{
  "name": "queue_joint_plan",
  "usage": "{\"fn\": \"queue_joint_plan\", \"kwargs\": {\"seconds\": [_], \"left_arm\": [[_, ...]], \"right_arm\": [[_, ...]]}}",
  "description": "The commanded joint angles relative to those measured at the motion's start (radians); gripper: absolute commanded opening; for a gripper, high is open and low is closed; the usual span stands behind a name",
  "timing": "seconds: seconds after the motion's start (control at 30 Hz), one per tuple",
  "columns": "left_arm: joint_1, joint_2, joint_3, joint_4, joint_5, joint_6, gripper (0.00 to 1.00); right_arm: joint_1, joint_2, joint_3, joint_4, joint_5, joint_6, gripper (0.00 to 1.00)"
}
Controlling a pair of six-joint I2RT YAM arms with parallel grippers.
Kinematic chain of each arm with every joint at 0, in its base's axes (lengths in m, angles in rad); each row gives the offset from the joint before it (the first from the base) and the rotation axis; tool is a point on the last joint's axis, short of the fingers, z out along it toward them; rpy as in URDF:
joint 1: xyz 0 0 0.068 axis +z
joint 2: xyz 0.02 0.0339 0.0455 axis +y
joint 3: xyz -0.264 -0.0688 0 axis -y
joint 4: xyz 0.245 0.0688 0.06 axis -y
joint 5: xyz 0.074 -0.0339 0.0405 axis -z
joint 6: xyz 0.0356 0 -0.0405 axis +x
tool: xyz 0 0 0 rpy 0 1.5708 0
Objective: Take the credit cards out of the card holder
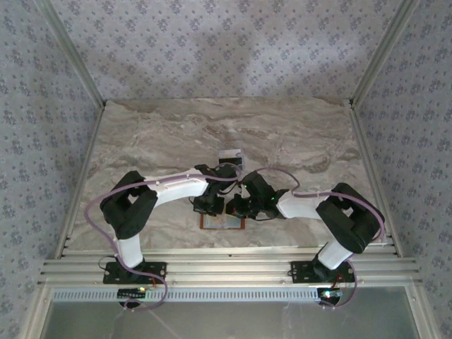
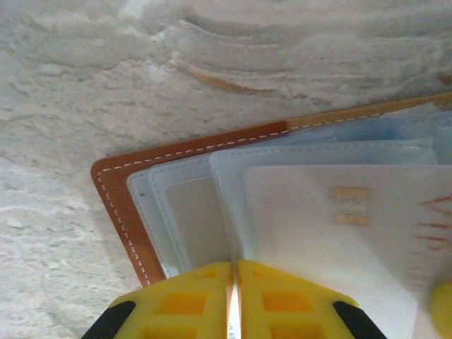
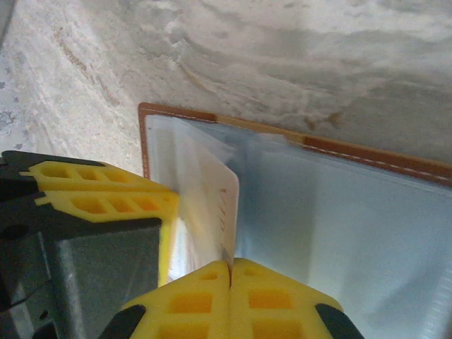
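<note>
**Step in hand:** drawing a card out of its pocket.

**Position of items.** The card holder [image 1: 222, 223] lies open and flat on the bench [image 1: 296, 141], low in the centre of the overhead view, with both arms meeting over it. In the left wrist view its brown stitched border runs from centre left to the upper right. Clear sleeves are fanned inside it, and a whitish card [image 2: 332, 240] with orange markings lies at lower right.

**Tools.**
- The left tool [image 2: 233, 267] is nearly closed at the bottom centre of its own view, on or against the edge of a sleeve [image 2: 187, 212]. Whether it actually grips that sleeve cannot be told.
- The right tool [image 3: 231, 267] is pressed together. In its own view the edge of the whitish card runs straight down into the seam between its fingers, so I judge that it is pinching that card.

**Progress.** Early. At least one card is seen lying free on the bench, behind the holder.

**Next move calls for:**
- a straight pull on the card along the line of the pocket;
- the left tool keeping the sleeve and holder pinned, so the wallet does not lift or slide with the card;
- a light, square grip, since a thin card can slip or twist.
</note>
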Motion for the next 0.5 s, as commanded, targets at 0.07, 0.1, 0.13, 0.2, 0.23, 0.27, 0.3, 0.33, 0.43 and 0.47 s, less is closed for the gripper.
{"fn": "queue_joint_plan", "kwargs": {"seconds": [0.07, 0.1, 0.13, 0.2, 0.23, 0.27, 0.3, 0.33, 0.43, 0.47], "left_arm": [[0.010, 0.121, -0.083, -0.132, -0.159, 0.011, 0.12], [0.010, 0.121, -0.086, -0.129, -0.157, 0.013, 0.12], [0.010, 0.121, -0.089, -0.127, -0.155, 0.012, 0.12], [0.010, 0.119, -0.092, -0.122, -0.146, 0.012, 0.12], [0.010, 0.113, -0.094, -0.111, -0.135, 0.012, 0.12], [0.010, 0.106, -0.096, -0.094, -0.115, 0.014, 0.12], [0.010, 0.098, -0.101, -0.076, -0.087, 0.016, 0.12], [0.010, 0.092, -0.104, -0.058, -0.066, 0.017, 0.13], [0.010, 0.082, -0.106, -0.020, -0.012, 0.015, 0.13], [0.010, 0.081, -0.106, -0.014, -0.001, 0.015, 0.13]], "right_arm": [[-0.019, -0.052, -0.022, -0.067, 0.047, -0.007, 0.00], [-0.020, -0.056, -0.025, -0.069, 0.049, -0.007, 0.00], [-0.021, -0.058, -0.028, -0.071, 0.050, -0.007, 0.00], [-0.025, -0.059, -0.030, -0.068, 0.046, -0.009, 0.00], [-0.025, -0.059, -0.032, -0.063, 0.044, -0.008, 0.00], [-0.024, -0.056, -0.034, -0.044, 0.036, -0.006, 0.00], [-0.024, -0.052, -0.037, -0.018, 0.021, 0.000, 0.02], [-0.025, -0.045, -0.040, 0.009, 0.007, 0.005, 0.04], [-0.022, -0.016, -0.033, 0.066, -0.038, 0.020, 0.14], [-0.020, -0.006, -0.033, 0.083, -0.045, 0.026, 0.16]]}}
